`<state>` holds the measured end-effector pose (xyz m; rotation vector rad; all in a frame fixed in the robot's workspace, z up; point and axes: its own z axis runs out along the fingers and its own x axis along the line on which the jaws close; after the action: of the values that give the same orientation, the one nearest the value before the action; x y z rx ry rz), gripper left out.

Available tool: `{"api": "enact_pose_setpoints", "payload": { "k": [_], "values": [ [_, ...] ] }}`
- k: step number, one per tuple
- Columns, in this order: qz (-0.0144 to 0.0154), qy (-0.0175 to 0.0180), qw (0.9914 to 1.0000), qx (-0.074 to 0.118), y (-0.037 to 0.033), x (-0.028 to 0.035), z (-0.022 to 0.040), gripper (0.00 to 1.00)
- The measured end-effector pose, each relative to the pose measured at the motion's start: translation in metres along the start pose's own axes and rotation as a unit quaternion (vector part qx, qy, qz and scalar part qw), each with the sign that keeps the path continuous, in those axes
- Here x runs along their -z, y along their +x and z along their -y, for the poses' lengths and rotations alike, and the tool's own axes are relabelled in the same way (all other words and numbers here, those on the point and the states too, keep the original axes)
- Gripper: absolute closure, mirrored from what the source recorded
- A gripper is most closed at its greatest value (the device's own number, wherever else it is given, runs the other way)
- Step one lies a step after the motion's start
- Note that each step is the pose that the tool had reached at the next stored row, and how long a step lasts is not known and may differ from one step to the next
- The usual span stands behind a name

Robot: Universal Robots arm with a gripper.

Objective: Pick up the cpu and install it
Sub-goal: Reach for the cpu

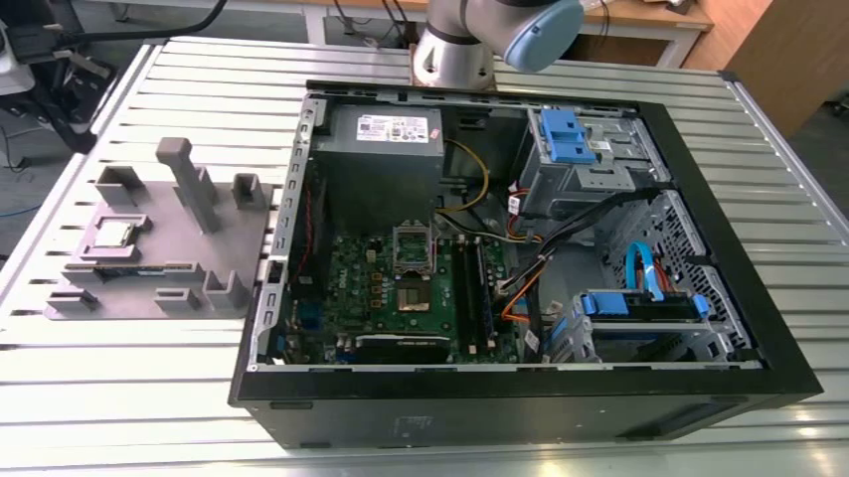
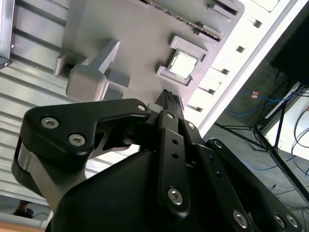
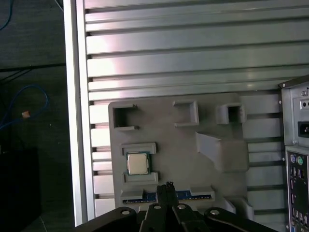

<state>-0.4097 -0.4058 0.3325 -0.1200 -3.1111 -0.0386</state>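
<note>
The cpu [image 1: 117, 235] is a small silvery square chip lying flat in a framed pocket of the grey fixture plate [image 1: 199, 253], on the exterior view's left of the open computer case. It shows in both wrist views [image 2: 183, 65] [image 3: 137, 163]. My gripper [image 3: 168, 185] hangs well above the plate with its black fingers [image 2: 169, 100] closed together and nothing between them. Its tips line up close beside the cpu, not touching it. The silver-framed socket [image 1: 414, 260] sits on the green motherboard inside the case.
A long blue memory stick [image 3: 190, 195] lies in a slot of the plate near the cpu. Upright grey posts [image 1: 186, 179] rise from the plate. The black case wall [image 1: 285, 238] stands beside it. The slatted metal table [image 1: 133, 378] ends near the plate.
</note>
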Motion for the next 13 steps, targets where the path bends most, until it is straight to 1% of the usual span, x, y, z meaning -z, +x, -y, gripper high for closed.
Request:
{"api": "enact_pose_setpoints", "payload": {
  "k": [8,13],
  "values": [
    [0.0000,0.0000,1.00000,0.000,0.0040,-0.0111,0.0042,0.89],
    [0.0000,0.0000,1.00000,0.000,0.0082,-0.0186,0.0060,0.89]
  ]
}}
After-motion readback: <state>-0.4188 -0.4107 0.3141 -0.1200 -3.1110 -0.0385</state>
